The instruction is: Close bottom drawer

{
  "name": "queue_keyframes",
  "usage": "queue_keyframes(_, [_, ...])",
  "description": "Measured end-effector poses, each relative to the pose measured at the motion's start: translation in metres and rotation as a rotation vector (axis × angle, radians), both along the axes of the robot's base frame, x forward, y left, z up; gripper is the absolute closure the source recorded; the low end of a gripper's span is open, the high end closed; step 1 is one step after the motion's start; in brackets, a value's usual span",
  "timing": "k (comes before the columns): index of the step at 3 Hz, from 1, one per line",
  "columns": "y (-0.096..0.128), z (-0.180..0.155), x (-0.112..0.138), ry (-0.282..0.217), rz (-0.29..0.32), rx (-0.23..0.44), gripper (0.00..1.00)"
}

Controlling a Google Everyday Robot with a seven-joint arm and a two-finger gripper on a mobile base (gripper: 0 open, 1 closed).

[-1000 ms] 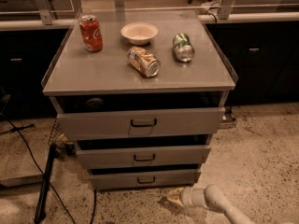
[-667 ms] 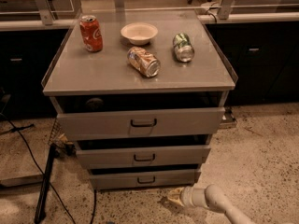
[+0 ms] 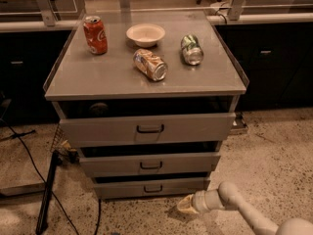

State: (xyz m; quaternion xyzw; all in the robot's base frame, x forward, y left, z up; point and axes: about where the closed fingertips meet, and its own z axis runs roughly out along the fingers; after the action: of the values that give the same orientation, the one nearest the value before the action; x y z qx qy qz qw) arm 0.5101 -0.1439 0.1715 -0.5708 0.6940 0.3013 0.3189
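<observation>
Counter [image 3: 98, 80]: cabinet's [image 3: 234, 103] grey top (red can [image 3: 95, 34] upright, bowl [image 3: 145, 34], tan can [image 3: 150, 64] and green can [image 3: 191, 49] lying).
Floor [image 3: 274, 155]: speckled, around the cabinet.
Bottom drawer [image 3: 151, 187]: ajar.
Claw [image 3: 188, 204]: at the cabinet's foot, right of centre; grip cannot be told.

The gripper [image 3: 187, 205] sits low, right of centre, near the bottom drawer [image 3: 153, 187], its arm [image 3: 254, 217] running off the lower right corner. The drawer's inside is lost in shadow, and a round dark thing [image 3: 98, 107] in the top gap is too dim to name
</observation>
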Motion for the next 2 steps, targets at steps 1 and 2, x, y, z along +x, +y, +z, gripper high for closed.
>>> queue_keyframes(1, [-0.0085, 0.0228, -0.0113, 0.083, 0.095, 0.005, 1.0])
queue_keyframes(2, [-0.0087, 0.0229, -0.0113, 0.083, 0.095, 0.004, 1.0])
